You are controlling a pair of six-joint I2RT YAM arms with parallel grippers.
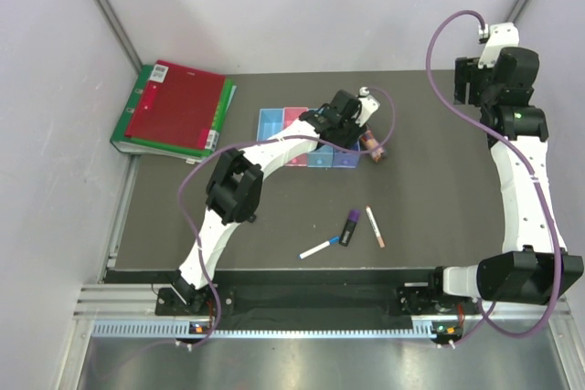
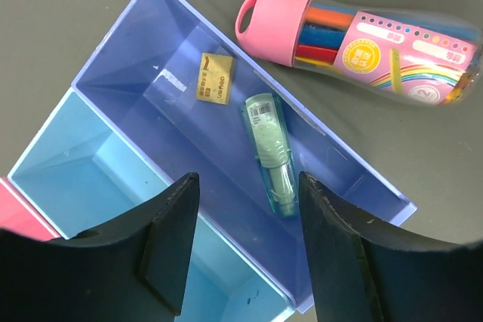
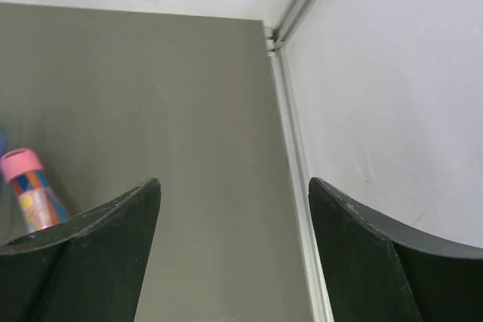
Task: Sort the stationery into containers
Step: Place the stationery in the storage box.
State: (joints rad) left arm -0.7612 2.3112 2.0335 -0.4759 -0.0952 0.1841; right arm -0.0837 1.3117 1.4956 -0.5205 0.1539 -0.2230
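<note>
- Jaws of the left gripper (image 2: 247, 186) stand apart and empty above the purple-blue bin (image 2: 128, 50).
- Green marker (image 2: 272, 152) and tan block (image 2: 215, 78) lie inside that bin, apart from each other.
- Pink-capped bottle (image 2: 362, 47) lies on its side just outside it.
- Right gripper (image 3: 234, 186) hangs spread, holding nothing.

The right tool (image 3: 234, 186) hangs with its jaws wide apart, its two dark fingers (image 3: 98, 254) rising from the lower corners of the view and only grey tabletop (image 3: 151, 81) showing in the gap. At the lower left a pink-capped bottle (image 3: 30, 190) (coloured sticks show through its clear body) lies on the tabletop, its lower end hidden behind the left-hand finger. A metal rail (image 3: 290, 133) edges the tabletop against a white wall (image 3: 392, 73).
</note>
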